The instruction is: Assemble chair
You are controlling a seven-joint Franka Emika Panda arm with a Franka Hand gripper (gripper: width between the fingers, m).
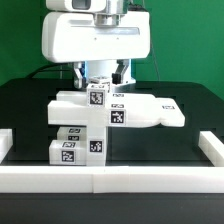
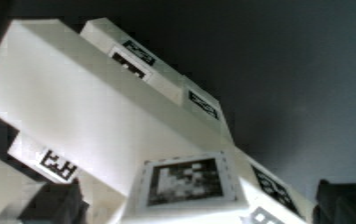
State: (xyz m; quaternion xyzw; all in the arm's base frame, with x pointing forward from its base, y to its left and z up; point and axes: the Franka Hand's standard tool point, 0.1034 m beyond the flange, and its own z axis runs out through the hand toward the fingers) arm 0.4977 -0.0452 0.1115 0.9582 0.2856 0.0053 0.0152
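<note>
I see the chair [image 1: 95,125] part-built, standing near the table's [image 1: 30,110] front edge by the rail [image 1: 110,180]. Gripper [image 1: 98,78] hangs just over its top block, prob. lining up; jaws open.

The exterior view is bright and evenly lit from above; the white chair parts [image 1: 95,120] stand out sharply against the black tabletop [image 1: 30,110], casting only faint shadows. The wrist view is dimmer, soft and blurred, its tag stickers [image 2: 189,180] smeared and greyish.
</note>
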